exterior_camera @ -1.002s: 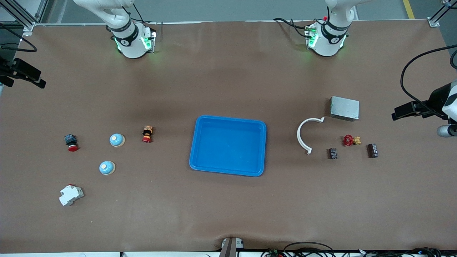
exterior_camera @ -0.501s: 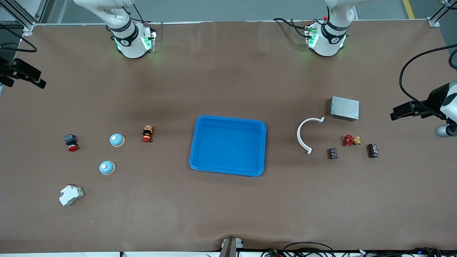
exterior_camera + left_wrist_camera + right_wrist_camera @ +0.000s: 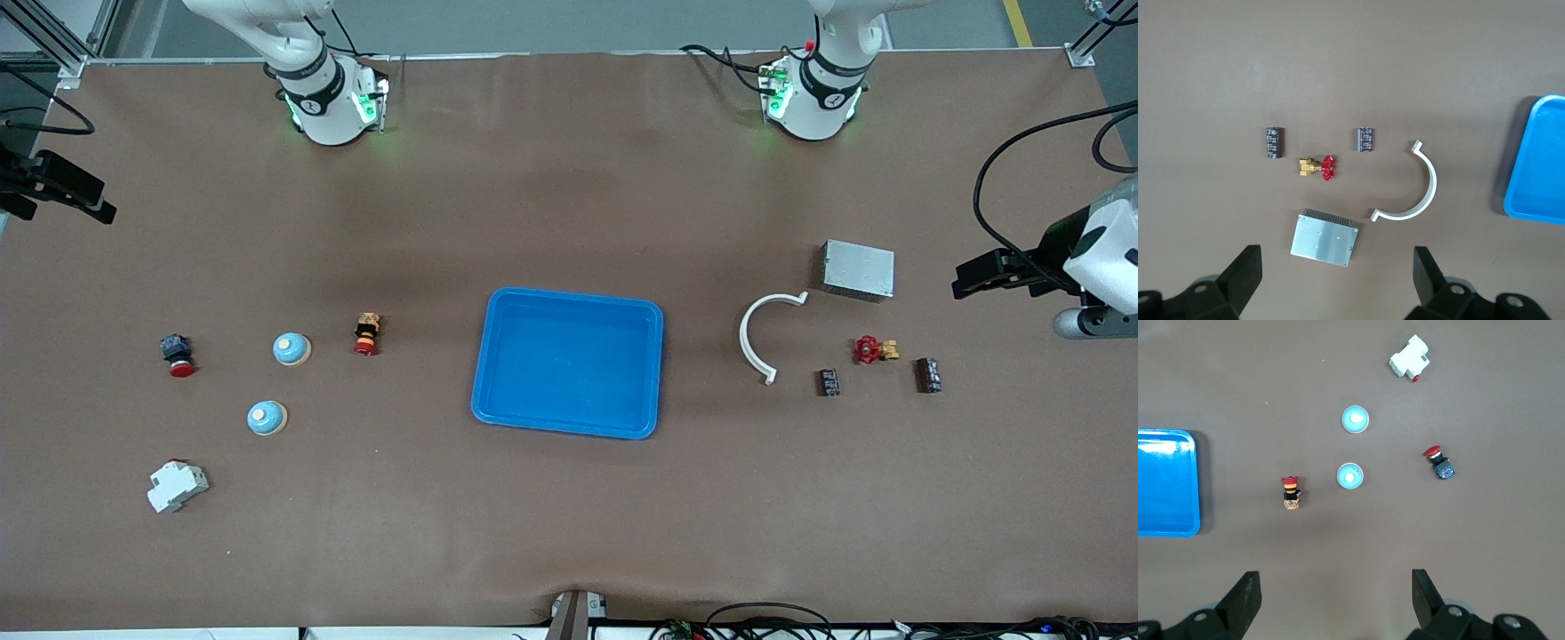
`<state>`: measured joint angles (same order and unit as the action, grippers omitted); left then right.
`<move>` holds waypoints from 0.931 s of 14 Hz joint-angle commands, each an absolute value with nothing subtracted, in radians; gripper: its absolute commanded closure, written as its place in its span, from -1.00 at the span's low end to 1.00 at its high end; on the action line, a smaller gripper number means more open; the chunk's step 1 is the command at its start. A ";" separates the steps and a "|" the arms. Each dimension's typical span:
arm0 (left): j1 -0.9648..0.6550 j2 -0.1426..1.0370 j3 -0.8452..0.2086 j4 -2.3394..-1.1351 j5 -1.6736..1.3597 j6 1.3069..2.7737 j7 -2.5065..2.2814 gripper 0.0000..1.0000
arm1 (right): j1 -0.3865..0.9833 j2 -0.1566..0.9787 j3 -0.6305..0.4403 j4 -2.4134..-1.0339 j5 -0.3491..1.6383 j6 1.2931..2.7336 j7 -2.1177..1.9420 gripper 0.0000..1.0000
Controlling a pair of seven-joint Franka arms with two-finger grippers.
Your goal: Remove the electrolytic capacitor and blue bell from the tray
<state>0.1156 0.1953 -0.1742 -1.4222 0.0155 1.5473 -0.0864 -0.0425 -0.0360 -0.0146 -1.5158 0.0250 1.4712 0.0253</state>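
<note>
I found both grippers released and empty: left gripper (image 3: 1337, 283) over the capacitors (image 3: 829, 382) at its table end, right gripper (image 3: 1335, 603) over the bells (image 3: 292, 348). Blue tray (image 3: 569, 302) sat between.

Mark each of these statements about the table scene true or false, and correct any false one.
1. The blue tray holds nothing. True.
2. Two bells lie toward the left arm's end of the table. False: both bells lie toward the right arm's end.
3. The red-handled valve lies between the two capacitors. True.
4. The left gripper is shut on a capacitor. False: it is open, up over the table near the metal box, holding nothing.
5. The white curved clamp lies inside the tray. False: it lies on the table beside the tray, toward the left arm's end.
6. The right gripper is open. True.
</note>
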 commanded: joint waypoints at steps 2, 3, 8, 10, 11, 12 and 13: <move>0.003 0.181 -0.052 -1.417 0.023 1.539 -0.095 -1.00 | -0.046 -0.035 -0.017 -1.514 0.049 1.476 0.037 -1.00; 0.002 0.181 -0.052 -1.417 0.023 1.539 -0.097 -1.00 | -0.048 -0.035 -0.017 -1.514 0.049 1.477 0.037 -1.00; -0.002 0.181 -0.051 -1.417 0.021 1.537 -0.097 -1.00 | -0.048 -0.035 -0.018 -1.514 0.051 1.477 0.037 -1.00; 0.006 0.181 -0.052 -1.417 0.020 1.539 -0.097 -1.00 | -0.048 -0.035 -0.018 -1.514 0.051 1.483 0.037 -1.00; 0.006 0.183 -0.054 -1.417 0.020 1.539 -0.097 -1.00 | -0.048 -0.035 -0.018 -1.514 0.051 1.486 0.037 -1.00; 0.006 0.183 -0.057 -1.416 0.020 1.539 -0.097 -1.00 | -0.046 -0.035 -0.018 -1.514 0.051 1.489 0.037 -1.00; 0.006 0.183 -0.060 -1.416 0.020 1.539 -0.097 -1.00 | -0.048 -0.035 -0.018 -1.514 0.051 1.491 0.037 -1.00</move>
<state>0.0134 0.1949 -0.0615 -1.4196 0.0155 1.5473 -0.0864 -0.0425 -0.0359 -0.0193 -1.5159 0.0358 1.4839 0.0265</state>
